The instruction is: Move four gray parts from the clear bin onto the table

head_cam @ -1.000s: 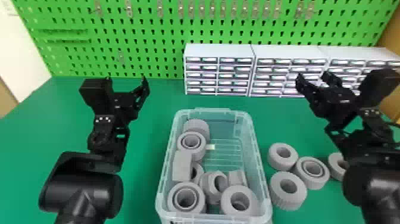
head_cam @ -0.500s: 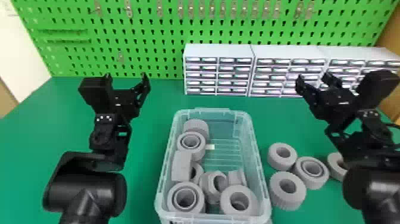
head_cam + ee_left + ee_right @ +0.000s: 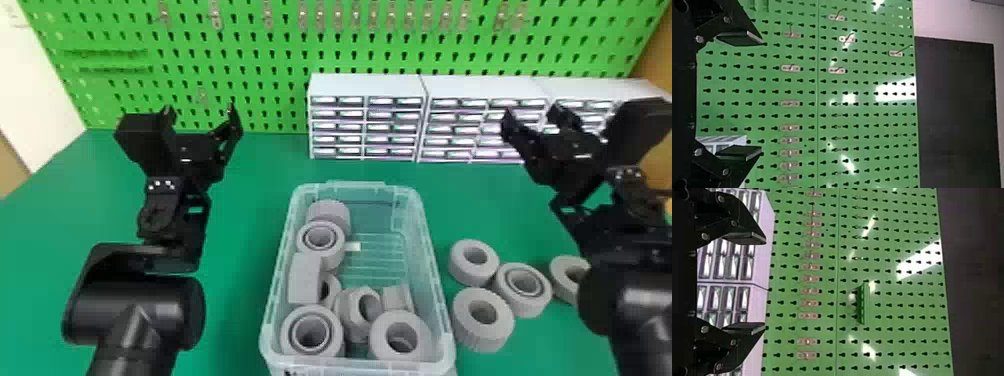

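In the head view my left gripper [image 3: 200,114] is open and raised, left of the clear bin [image 3: 434,260]. Across from it, my right gripper [image 3: 534,116] stands open above and beyond the loose parts on the right. Several gray parts lie in the bin, among them a ring at the front left [image 3: 291,334] and one at the front right [image 3: 376,334]. More gray rings, such as this gray part [image 3: 465,327], rest on the table right of the bin. Wrist views show the left gripper [image 3: 763,96] and right gripper [image 3: 766,284] with nothing between their spread fingers.
White drawer cabinets [image 3: 367,85] stand at the back of the green table [image 3: 250,200], before a green pegboard [image 3: 270,65] with metal hooks. My right forearm partly covers the rightmost gray ring [image 3: 565,285].
The lower part of my left arm has hardly moved, while its gripper has risen slightly. The right arm's lower part has moved slightly too. The gray parts stay where they were.
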Robot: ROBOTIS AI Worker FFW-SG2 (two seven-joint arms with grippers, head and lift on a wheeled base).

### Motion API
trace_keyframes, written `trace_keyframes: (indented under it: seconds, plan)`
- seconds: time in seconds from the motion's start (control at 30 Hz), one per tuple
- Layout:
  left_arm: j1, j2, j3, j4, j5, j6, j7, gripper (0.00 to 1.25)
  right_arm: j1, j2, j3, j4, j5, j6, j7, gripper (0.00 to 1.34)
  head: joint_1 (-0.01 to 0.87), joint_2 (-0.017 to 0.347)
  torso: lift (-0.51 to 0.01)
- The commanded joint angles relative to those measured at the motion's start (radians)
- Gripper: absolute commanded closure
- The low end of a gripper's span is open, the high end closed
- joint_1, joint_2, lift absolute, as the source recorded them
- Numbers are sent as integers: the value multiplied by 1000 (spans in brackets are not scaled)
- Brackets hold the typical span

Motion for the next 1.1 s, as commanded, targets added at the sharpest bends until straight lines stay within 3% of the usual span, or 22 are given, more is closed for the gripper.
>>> trace_keyframes:
  seconds: [0.0, 0.27, 0.67, 1.07]
  plan:
    - [6, 1, 6, -4, 2, -3, -2, 295, -5, 1, -7, 0, 8, 0, 0, 489, 693, 72, -52]
    - [1, 1, 14, 1, 2, -3, -2, 295, -11, -10, 30, -3, 19, -2, -3, 489, 693, 72, -52]
    - [-3, -5, -17, 36, 29, -3, -2, 295, 34, -19, 10, -54, 35, 21, -6, 490, 693, 72, -52]
    - [10, -45, 8, 51, 8, -3, -9, 295, 74, -11, -38, -54, 51, 32, -51, 490, 693, 72, -52]
